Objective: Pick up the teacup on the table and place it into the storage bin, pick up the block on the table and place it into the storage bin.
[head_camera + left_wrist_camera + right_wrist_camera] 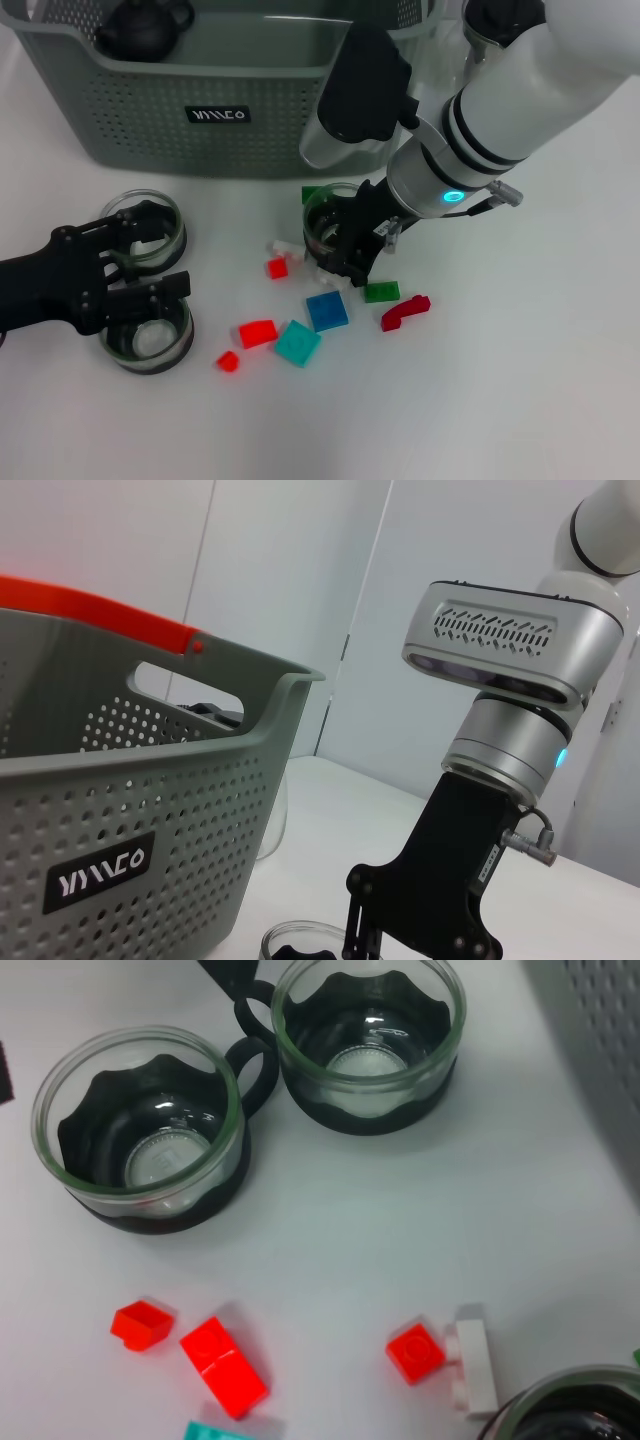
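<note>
Three glass teacups with black sleeves stand on the white table. My right gripper is down at the right rim of one teacup, also seen in the left wrist view as the gripper over the cup. My left gripper is open, held above the other two teacups. Small blocks lie scattered: red, blue, teal, green. The grey-green storage bin stands at the back.
A black teapot sits inside the bin. The right wrist view shows two teacups side by side, with red and white blocks near them. A dark red curved piece lies right of the green block.
</note>
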